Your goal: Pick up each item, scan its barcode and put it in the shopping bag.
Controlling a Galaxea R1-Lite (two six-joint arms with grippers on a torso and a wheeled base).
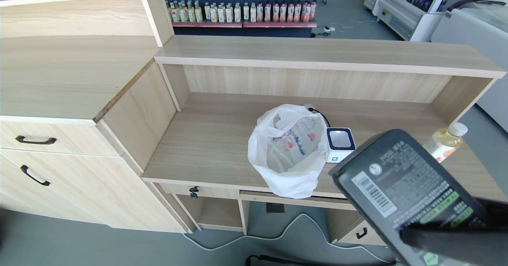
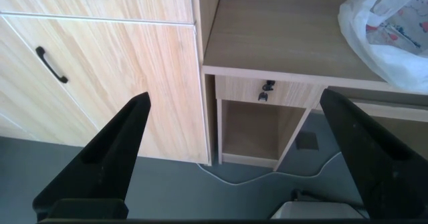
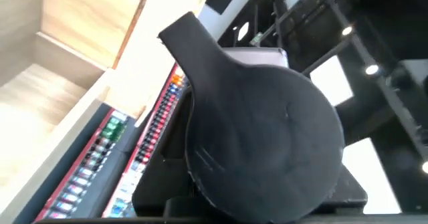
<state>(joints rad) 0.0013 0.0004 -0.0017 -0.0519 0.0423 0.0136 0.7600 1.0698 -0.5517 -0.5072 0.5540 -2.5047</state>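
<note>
1. Pinching the black packet [image 1: 401, 178] near its lower end, the fingers of the right gripper [image 1: 448, 234] hold it tilted in the air close to the head camera, with its barcode [image 1: 373, 194] facing up.
2. The white shopping bag [image 1: 289, 151] stands open on the worktop [image 1: 210, 139], with the scanner [image 1: 339, 143] just beside it on the right.
3. A capped bottle [image 1: 446, 141] sits farther right, partly behind the packet.
4. The left gripper [image 2: 234, 94] hangs above the floor [image 2: 167, 190] by the cabinet drawers [image 2: 100, 57]. Its fingers [image 2: 107, 164] are spread wide and empty.
</note>
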